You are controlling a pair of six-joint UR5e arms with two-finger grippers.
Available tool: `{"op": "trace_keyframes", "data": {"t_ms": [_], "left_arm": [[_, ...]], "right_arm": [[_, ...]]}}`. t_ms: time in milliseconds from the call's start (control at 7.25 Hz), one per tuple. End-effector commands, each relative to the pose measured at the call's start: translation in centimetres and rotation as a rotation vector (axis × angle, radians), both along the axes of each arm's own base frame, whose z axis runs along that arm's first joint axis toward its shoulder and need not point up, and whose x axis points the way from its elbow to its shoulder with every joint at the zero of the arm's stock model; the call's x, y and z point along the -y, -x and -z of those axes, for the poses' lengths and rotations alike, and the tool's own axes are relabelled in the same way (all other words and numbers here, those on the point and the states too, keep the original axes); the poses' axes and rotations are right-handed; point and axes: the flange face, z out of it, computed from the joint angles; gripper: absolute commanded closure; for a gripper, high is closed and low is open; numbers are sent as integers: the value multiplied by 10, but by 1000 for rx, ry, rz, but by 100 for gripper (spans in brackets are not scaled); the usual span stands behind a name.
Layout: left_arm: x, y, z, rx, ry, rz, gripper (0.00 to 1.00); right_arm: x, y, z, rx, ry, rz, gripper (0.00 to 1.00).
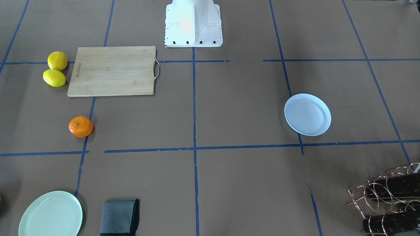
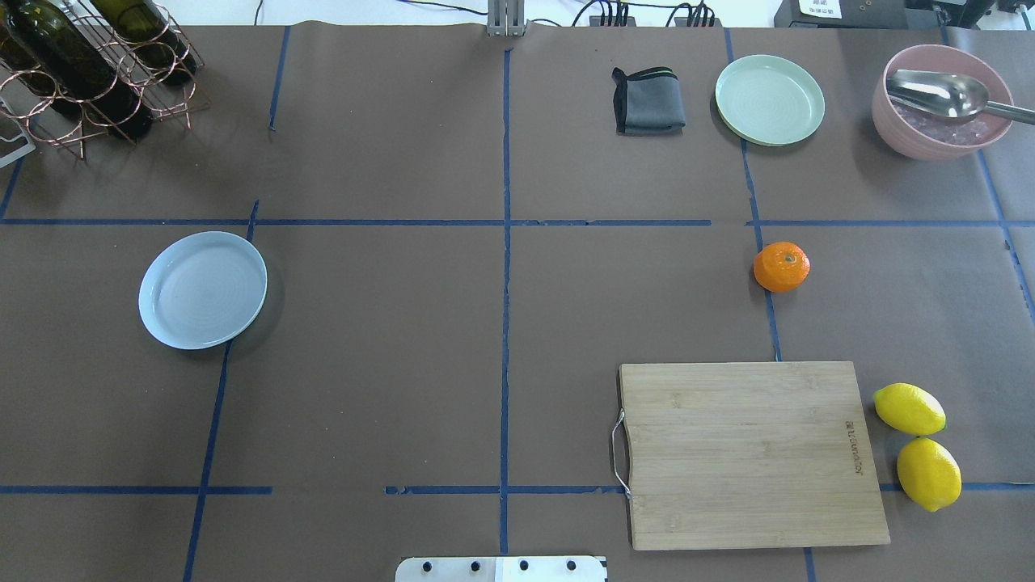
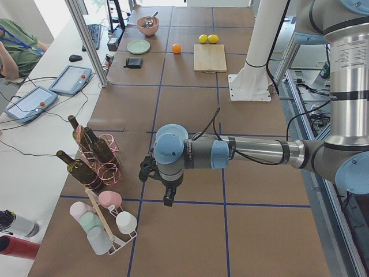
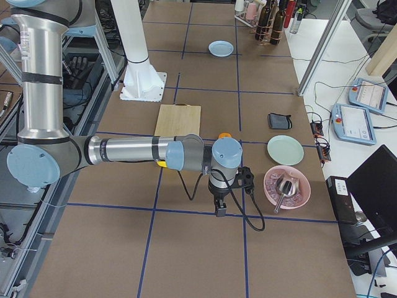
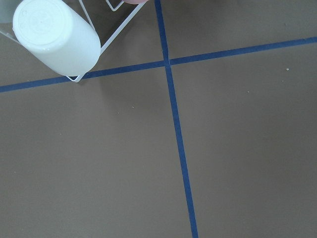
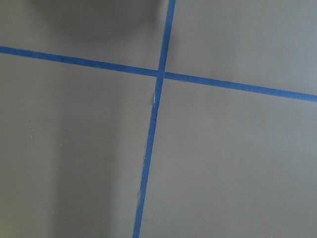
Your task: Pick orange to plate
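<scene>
The orange (image 2: 781,267) lies alone on the brown table on a blue tape line, between the cutting board and the green plate; it also shows as the orange (image 1: 80,126). The pale bluish plate (image 2: 202,288) sits empty far across the table, also seen as the plate (image 1: 307,114). Neither gripper appears in the overhead or front views. The left gripper (image 3: 167,199) hangs pointing down near the bottle rack at the table's left end. The right gripper (image 4: 220,210) hangs pointing down beside the pink bowl. I cannot tell whether either is open or shut. The right wrist view shows only bare table and tape; the left also shows a white cup on the cup rack.
A wooden cutting board (image 2: 752,453) with two lemons (image 2: 918,444) beside it lies near the robot's base. A green plate (image 2: 770,99), grey cloth (image 2: 648,101) and pink bowl with a spoon (image 2: 942,101) line the far edge. A wine rack (image 2: 89,65) stands far left, a cup rack (image 3: 106,222) beyond it.
</scene>
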Motion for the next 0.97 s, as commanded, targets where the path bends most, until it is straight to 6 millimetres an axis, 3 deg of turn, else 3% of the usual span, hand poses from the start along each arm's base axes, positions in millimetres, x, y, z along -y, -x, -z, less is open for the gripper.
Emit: {"op": "trace_keyframes", "data": {"t_ms": [0,414,690,828], "left_arm": [[-2,0,0,3,-3,-2,0],[2,0,9,3,-22,-5,0],[6,-1,17,8,-83,-9,0],[12,-2,33,13,-182,-9,0]], "right_arm": [[0,0,0,1,3,-2,0],[2,0,5,-2,-14,2,0],[6,3,29,1,-57,3,0],[9,5,52,-4,-104,7,0]]}}
